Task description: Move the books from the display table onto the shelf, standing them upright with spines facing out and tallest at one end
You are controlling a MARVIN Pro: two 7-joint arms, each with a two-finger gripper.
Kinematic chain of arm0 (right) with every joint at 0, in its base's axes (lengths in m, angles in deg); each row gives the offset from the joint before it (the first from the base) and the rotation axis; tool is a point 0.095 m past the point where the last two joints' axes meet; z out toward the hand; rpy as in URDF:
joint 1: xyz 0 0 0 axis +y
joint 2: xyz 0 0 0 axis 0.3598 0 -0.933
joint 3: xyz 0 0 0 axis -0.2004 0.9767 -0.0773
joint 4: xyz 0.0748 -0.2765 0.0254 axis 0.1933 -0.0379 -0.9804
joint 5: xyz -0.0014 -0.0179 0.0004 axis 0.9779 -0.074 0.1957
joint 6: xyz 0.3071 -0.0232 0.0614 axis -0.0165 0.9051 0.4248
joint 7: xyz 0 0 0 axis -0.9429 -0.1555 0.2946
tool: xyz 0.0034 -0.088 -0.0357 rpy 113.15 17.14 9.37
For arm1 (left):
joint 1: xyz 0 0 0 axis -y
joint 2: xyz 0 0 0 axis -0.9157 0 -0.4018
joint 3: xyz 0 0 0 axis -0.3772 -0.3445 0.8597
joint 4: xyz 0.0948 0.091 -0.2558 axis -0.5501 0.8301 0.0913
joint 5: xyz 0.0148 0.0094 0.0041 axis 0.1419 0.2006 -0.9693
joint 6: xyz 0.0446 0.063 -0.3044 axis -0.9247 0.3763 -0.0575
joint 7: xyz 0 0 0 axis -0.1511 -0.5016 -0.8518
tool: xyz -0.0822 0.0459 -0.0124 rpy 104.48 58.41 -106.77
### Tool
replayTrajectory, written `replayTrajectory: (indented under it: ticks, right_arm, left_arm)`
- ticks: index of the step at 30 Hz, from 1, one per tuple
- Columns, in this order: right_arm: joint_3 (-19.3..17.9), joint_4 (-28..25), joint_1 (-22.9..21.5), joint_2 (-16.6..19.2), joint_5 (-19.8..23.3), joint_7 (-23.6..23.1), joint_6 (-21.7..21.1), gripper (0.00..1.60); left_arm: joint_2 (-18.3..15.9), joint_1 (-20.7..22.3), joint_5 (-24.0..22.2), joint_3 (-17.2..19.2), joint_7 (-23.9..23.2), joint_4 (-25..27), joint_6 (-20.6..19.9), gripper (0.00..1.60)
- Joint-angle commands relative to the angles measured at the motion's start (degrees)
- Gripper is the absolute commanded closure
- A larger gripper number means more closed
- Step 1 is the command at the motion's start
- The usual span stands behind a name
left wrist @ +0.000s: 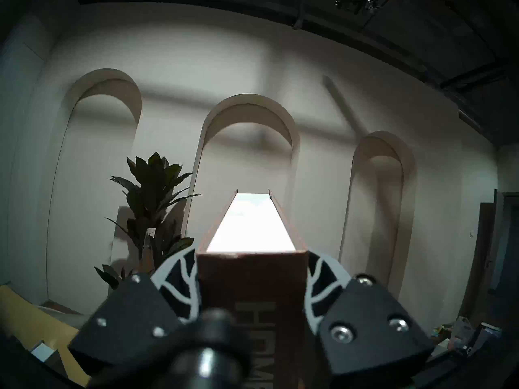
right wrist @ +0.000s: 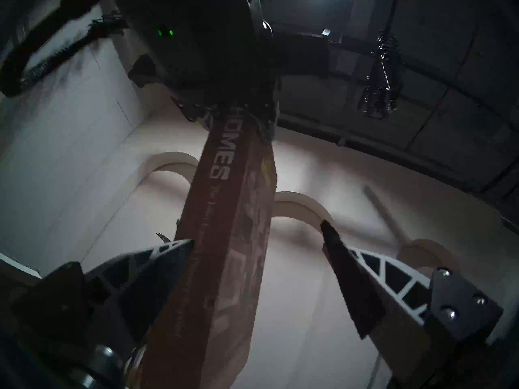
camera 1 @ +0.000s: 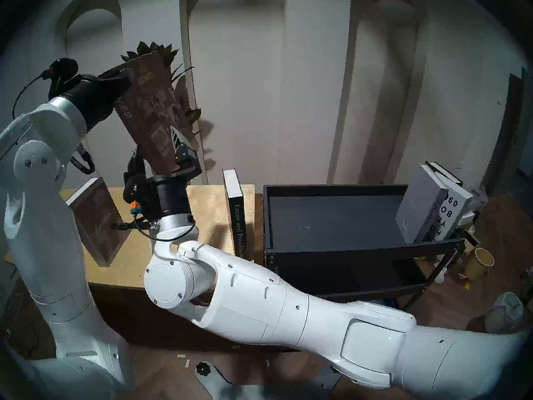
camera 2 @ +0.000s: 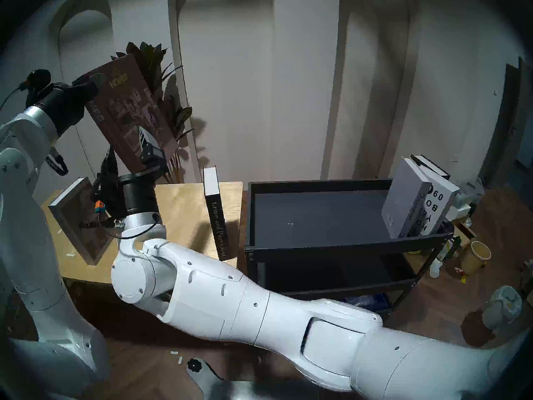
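Aloft, brown "Homes" book [camera 1: 153, 110] clamped at its upper spine by left gripper [left wrist: 251, 284]; long axis slants down into right gripper [right wrist: 257, 270], spread wide astride its lower end. Shelf [camera 1: 360, 246] lies rightward.

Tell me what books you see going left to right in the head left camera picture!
Brown book leaning on the table → brown "Homes" book held in the air → black "Crime and Punishment" → grey book → white book with big letters.

brown "homes" book [left wrist: 252, 290] spine-first between left pincer [left wrist: 252, 279] fingers [left wrist: 179, 284], potted plant [left wrist: 151, 194] behind
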State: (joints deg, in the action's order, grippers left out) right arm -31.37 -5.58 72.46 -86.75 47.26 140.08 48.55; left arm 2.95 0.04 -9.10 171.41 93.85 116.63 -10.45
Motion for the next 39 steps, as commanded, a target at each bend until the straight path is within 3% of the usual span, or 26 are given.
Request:
replayTrajectory:
  ticks: [1,20,26,39]
  right_arm:
    - [-2.1,2.5,-1.0,-3.5,0.0,2.7,-0.2,0.0]
    - [-0.1,9.9,-1.7,-7.2,-1.8,6.2,2.7,0.0]
    - [0.1,12.1,-2.2,-8.1,-2.1,7.0,3.5,0.0]
    - [-2.0,15.1,-4.9,-10.5,-2.7,10.0,4.5,0.04]
  left_arm:
    - [2.2,1.2,-2.7,-1.6,3.6,2.8,0.2,1.6]
    - [0.3,-0.1,-11.4,-2.6,15.6,6.3,0.2,1.6]
    - [-0.2,-0.2,-14.8,-4.9,18.2,6.3,0.2,1.6]
    - [0.3,-0.9,-21.9,-6.6,26.4,6.3,0.2,1.6]
